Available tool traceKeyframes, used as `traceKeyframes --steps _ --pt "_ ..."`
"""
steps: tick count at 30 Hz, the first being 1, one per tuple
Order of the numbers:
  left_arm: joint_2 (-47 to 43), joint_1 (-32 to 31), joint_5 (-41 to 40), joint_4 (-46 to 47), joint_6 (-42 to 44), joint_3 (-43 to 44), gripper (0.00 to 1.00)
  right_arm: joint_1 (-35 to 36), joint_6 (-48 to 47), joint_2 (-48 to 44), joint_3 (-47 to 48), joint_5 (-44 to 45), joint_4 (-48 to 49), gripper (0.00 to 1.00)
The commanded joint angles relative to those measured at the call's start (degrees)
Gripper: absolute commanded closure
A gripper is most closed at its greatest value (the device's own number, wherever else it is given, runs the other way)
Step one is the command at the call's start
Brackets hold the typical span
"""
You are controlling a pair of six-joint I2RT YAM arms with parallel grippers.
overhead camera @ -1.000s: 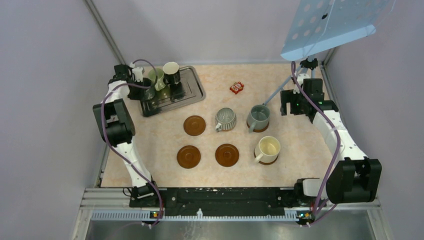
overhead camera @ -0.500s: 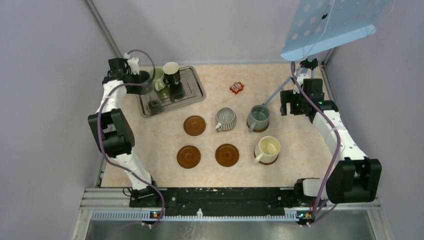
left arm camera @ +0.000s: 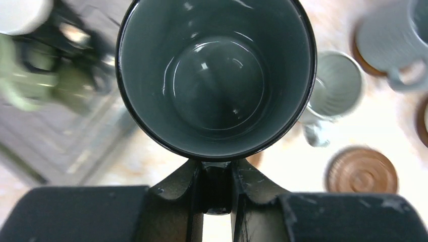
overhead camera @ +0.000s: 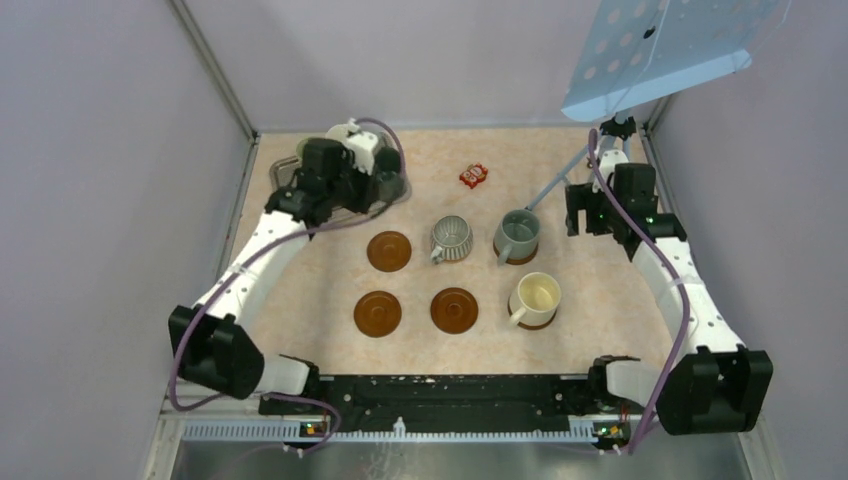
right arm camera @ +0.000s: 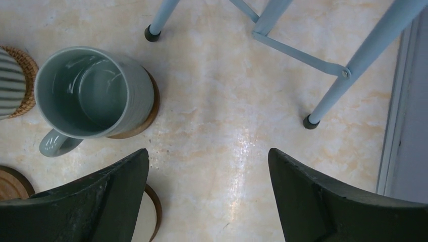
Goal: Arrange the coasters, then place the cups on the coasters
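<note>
My L gripper [left arm camera: 217,171]: clamped on dark mug [left arm camera: 216,75], upright, lifted over right end of tray [left arm camera: 45,151], far-left worktop.
Nearest bare coaster [overhead camera: 389,251]: nearward, slightly right of mug; L arm closest.
My R gripper [right arm camera: 208,156]: wide apart, empty.

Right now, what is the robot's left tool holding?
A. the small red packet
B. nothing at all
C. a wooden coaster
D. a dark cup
D: in the left wrist view the left tool is closed on the near side of the dark grey-green cup, whose open mouth fills most of that picture.
</note>
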Motion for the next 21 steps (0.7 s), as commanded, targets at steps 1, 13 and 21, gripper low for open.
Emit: traceKeyframes --steps 1,13,21 --pt "-7.71 -9.40 -5.96 5.67 -6.95 -8.56 1.00 -0.35 -1.25 -5.42 -2.16 3.68 -1.03 0.12" --pt "-13.83 -28.49 -5.08 3.67 -15.13 -21.96 1.00 -0.35 -2.10 -12.19 -6.19 10.62 -1.61 0.10" --pt "-14.00 -35.54 -7.38 6.48 -16.08 -24.50 1.00 -0.35 -2.56 -13.65 -6.51 10.81 -2.60 0.10"
